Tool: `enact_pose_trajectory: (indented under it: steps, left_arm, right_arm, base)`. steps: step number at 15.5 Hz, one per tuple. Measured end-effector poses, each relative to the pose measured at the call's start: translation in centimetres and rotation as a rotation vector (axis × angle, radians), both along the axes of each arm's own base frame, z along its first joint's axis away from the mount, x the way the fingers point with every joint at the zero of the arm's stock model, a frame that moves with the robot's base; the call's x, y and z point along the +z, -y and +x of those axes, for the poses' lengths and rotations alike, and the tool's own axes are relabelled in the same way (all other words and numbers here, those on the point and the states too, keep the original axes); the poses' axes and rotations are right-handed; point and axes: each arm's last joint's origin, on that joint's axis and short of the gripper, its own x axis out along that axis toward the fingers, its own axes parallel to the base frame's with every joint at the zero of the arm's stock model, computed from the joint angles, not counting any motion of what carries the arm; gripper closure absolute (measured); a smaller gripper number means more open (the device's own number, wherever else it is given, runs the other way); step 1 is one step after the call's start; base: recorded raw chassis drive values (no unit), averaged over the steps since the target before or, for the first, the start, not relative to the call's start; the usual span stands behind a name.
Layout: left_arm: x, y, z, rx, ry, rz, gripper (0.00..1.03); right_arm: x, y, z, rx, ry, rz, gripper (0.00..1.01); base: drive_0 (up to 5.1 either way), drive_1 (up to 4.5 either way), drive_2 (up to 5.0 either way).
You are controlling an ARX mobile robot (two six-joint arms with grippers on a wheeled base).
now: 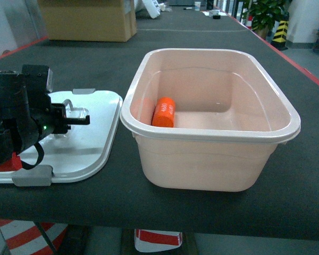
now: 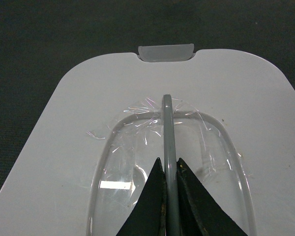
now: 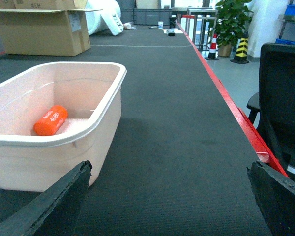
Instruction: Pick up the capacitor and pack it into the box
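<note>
1. Fingers (image 2: 157, 196) of the left gripper (image 1: 80, 119) are pinching the grey handle (image 2: 167, 128) of the white lid (image 1: 90, 143), lying on the counter (image 1: 202, 202) just left of the box (image 1: 212, 133).
2. Left wrist view: both pads are pressing the handle's bar; lifting straight up should be keeping the lid level.
3. Right wrist view: the right gripper (image 3: 169, 201) is hanging wide open, holding nothing, right of the box, where the orange capacitor (image 3: 50, 120) is lying.

- The orange capacitor (image 3: 50, 120), lying in the pink box (image 3: 96, 120) at about nine o'clock in the right wrist view, bears pale print along its side; it looks like "4680", though the digits are too small to be sure.
- In the head view the same print on the capacitor (image 1: 164, 112) is a blur.
- The cardboard carton (image 3: 42, 29) at eleven o'clock shows dark letters on its flap, unreadable.
</note>
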Motion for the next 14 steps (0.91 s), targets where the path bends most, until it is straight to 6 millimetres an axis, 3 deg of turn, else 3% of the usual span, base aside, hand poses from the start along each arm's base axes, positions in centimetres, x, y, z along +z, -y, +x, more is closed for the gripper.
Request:
enact_pose_trajectory:
  steps: [2, 4, 5, 7, 8, 10, 14]
  left_arm:
    - [1.4, -0.2, -0.2, 0.017, 0.005, 0.006, 1.01]
    - [4.8, -0.7, -0.4, 0.059, 0.034, 0.012, 1.01]
    - [8.8, -1.0, -0.9, 0.091, 0.093, 0.007, 1.01]
    - [14.9, -0.6, -2.0, 0.129, 0.189, -0.013, 1.01]
    - [17.5, 0.6, -2.9, 0.133, 0.227, -0.028, 1.01]
    - [19.9, 4.1, -4.1, 0.101, 0.247, -0.045, 1.01]
    - [21.0, 12.8, -5.9, -0.028, 0.211, -0.094, 1.01]
  right_arm:
    - [0.0, 0.0, 0.0, 0.0, 0.0, 0.0, 0.03]
    - [0.0, 0.0, 0.0, 0.0, 0.0, 0.0, 0.03]
    - [0.0, 0.0, 0.0, 0.0, 0.0, 0.0, 0.03]
    - [0.0, 0.0, 0.0, 0.0, 0.0, 0.0, 0.03]
    - [0.0, 0.0, 0.0, 0.0, 0.0, 0.0, 0.03]
    - [0.0, 0.0, 0.0, 0.0, 0.0, 0.0, 0.03]
    - [0.0, 0.0, 0.0, 0.0, 0.001, 0.0, 0.03]
  base:
    - [0.0, 0.0, 0.0]
    - [0.0, 0.0, 0.0]
    - [0.0, 0.0, 0.0]
    - [0.0, 0.0, 0.0]
    - [0.0, 0.0, 0.0]
    - [0.0, 0.0, 0.0]
    - [0.0, 0.0, 0.0]
